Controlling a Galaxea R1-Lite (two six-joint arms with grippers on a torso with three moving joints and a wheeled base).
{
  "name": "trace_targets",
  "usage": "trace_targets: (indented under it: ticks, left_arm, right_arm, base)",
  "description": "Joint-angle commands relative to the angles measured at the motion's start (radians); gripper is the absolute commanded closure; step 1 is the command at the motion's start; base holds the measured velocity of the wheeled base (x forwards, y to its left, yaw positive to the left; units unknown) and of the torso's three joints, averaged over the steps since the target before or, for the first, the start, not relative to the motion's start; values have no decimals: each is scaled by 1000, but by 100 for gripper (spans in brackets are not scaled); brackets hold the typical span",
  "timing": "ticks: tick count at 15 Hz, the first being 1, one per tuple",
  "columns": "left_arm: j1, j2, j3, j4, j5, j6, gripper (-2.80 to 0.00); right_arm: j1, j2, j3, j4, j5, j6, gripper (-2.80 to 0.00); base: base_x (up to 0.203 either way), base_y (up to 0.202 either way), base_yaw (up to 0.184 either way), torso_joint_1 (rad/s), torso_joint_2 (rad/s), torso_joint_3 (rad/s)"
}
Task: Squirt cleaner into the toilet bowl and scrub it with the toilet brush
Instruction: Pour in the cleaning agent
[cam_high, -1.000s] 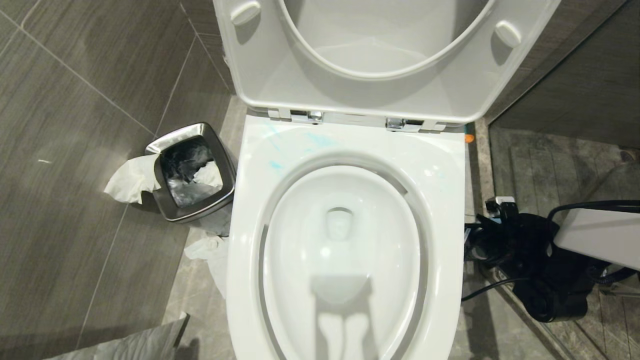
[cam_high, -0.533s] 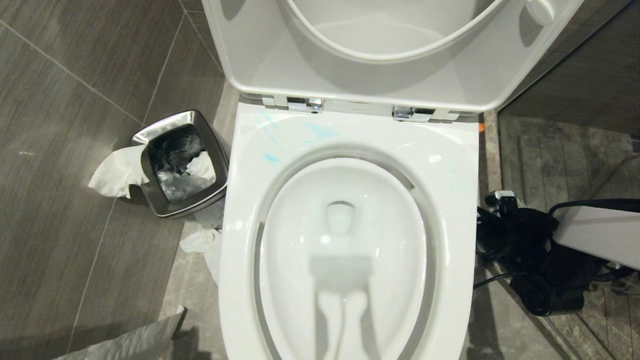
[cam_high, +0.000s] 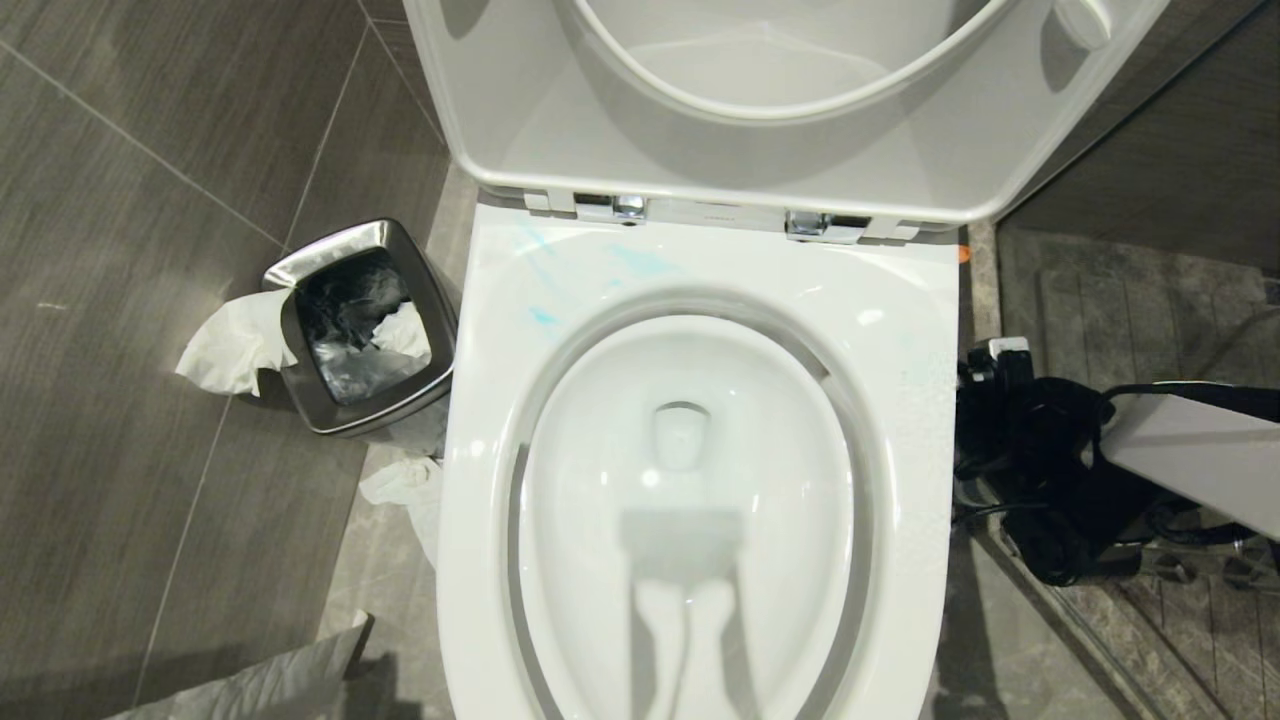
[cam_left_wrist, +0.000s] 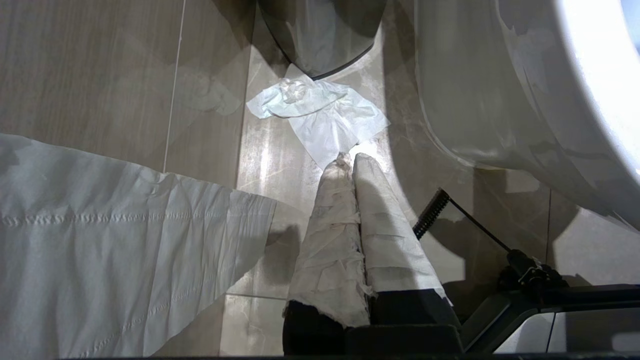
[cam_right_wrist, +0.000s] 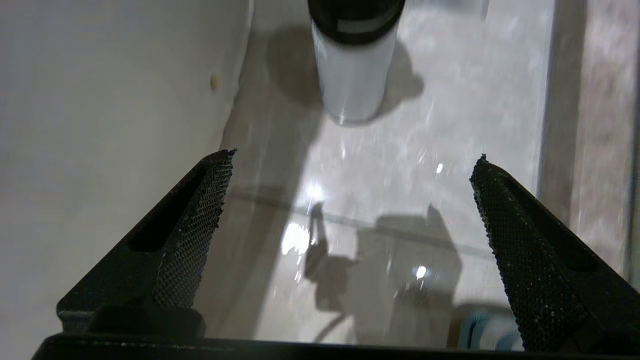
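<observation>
The toilet bowl is a glossy white oval with its seat and lid raised and faint blue streaks on the back of its rim. The cleaner, a white bottle with a dark band, stands upright on the floor beside the toilet's white side. My right gripper is open and empty, low over the floor, a short way from the bottle and in line with it. In the head view the right arm reaches down along the toilet's right side. My left gripper is shut with nothing in it, over the floor left of the toilet. The toilet brush is out of view.
A square steel bin with tissue hanging out stands left of the toilet. Crumpled tissue lies on the floor and a large paper sheet hangs by the wall near the left gripper. Something blue sits at the floor's edge by the right gripper.
The head view shifted early in the second, which is the camera moving. Since then the right arm has moved further back along the toilet's right side. The left gripper has stayed still.
</observation>
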Motion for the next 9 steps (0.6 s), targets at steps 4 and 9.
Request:
trace_targets:
  ticks: [4, 9]
  left_arm:
    - [0, 0, 0, 0, 0, 0, 0]
    - [0, 1, 1, 0, 0, 0, 0]
  right_arm:
    - [-2, 80, -133, -9, -5, -57, -280]
    - [-5, 180, -310, -9, 4, -139, -280]
  base:
    - [0, 0, 0, 0, 0, 0]
    - [0, 0, 0, 0, 0, 0]
